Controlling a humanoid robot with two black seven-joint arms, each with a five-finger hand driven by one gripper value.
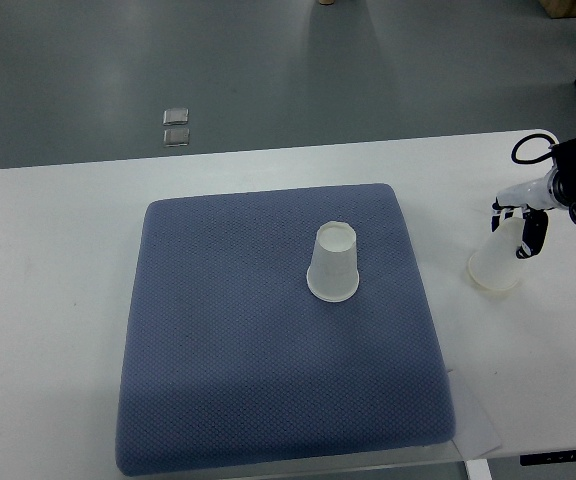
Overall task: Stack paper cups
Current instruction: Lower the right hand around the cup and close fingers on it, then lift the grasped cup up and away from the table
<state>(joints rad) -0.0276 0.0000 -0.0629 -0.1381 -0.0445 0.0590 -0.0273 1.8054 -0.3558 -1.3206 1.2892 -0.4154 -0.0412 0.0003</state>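
A translucent white paper cup (333, 263) stands upside down, tapering upward, near the middle of a blue-grey dimpled fabric mat (228, 370) on a smooth white table (48, 300). Off the mat's right edge, the robot's right hand (524, 228) has its fingers wrapped around a second inverted white paper cup (495, 265). The pick-up step seems to be in hand; next, that cup likely needs carrying left and lowering squarely over the first.

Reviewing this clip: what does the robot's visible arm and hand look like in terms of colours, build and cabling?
Only the right hand shows, at the picture's right edge. The arm segment behind it is black and blocky, with a black cable looping out above it. The wrist part is white, and the fingers are black with white sections. The left arm is out of view.
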